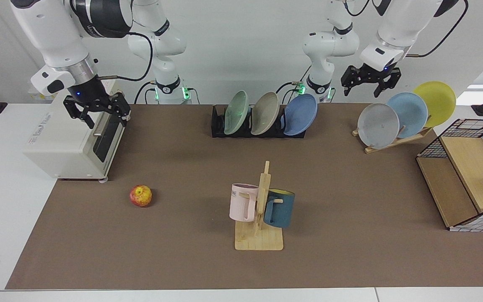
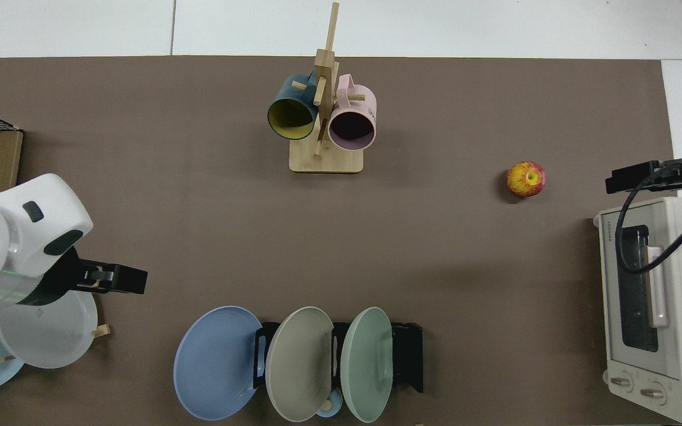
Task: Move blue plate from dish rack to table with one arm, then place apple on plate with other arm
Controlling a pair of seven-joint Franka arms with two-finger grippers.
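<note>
Your left gripper point(image 1: 370, 82) hung with its fingers spread wide, holding nothing, above and beside the blue plate point(image 1: 300, 114), which leaned in the dish rack point(image 1: 218, 125). Your right gripper point(image 1: 97, 113) waited wide open over the toaster oven point(image 1: 63, 144), the apple point(image 1: 141, 196) well apart on the table point(image 1: 350, 188).

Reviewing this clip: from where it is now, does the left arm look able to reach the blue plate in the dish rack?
Probably yes. The left gripper, open and empty, hangs high beside the blue plate, the end plate in the dish rack on that gripper's side; nothing stands between them.
</note>
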